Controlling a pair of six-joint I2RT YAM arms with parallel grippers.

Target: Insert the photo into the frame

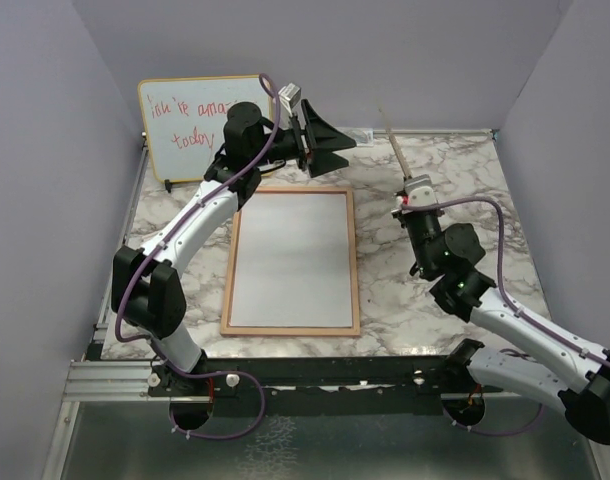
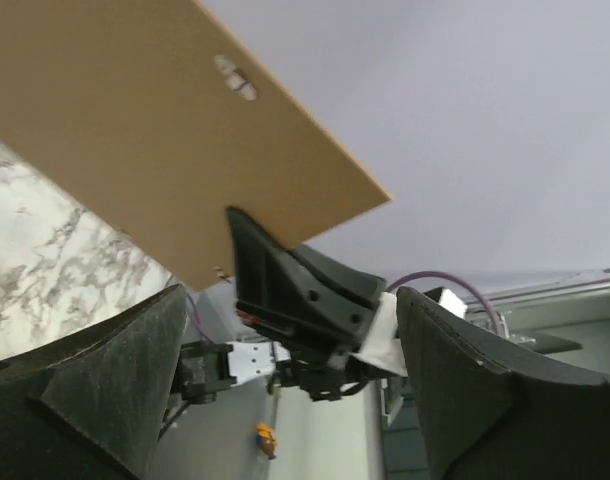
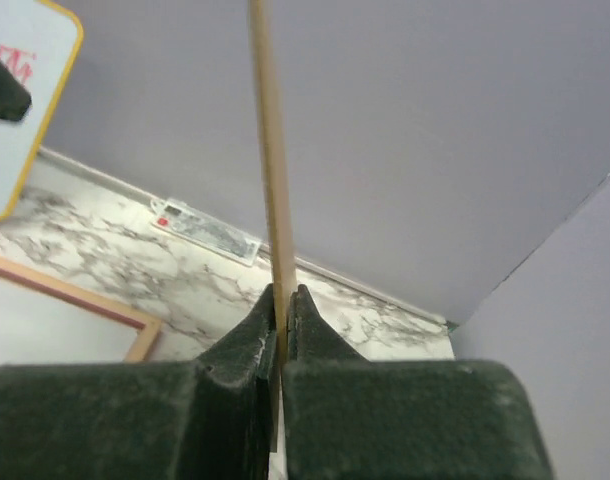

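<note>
The frame (image 1: 356, 260), a thin light-wood border, lies flat in the middle of the marble table. A plain white sheet (image 1: 290, 260) fills it; it looks like the photo lying face down, and no printed side shows. My right gripper (image 1: 413, 190) is shut on the brown backing board (image 1: 397, 150), holding it upright and edge-on to the right of the frame. The right wrist view shows the board's edge (image 3: 270, 150) pinched between the pads. My left gripper (image 1: 335, 143) hangs open above the frame's far edge. Its wrist view shows the board (image 2: 135, 120) apart from its fingers (image 2: 85, 400).
A yellow-edged whiteboard (image 1: 190, 125) with red handwriting leans at the back left corner. A small flat device (image 3: 205, 232) lies against the back wall. Grey walls close in the table on three sides.
</note>
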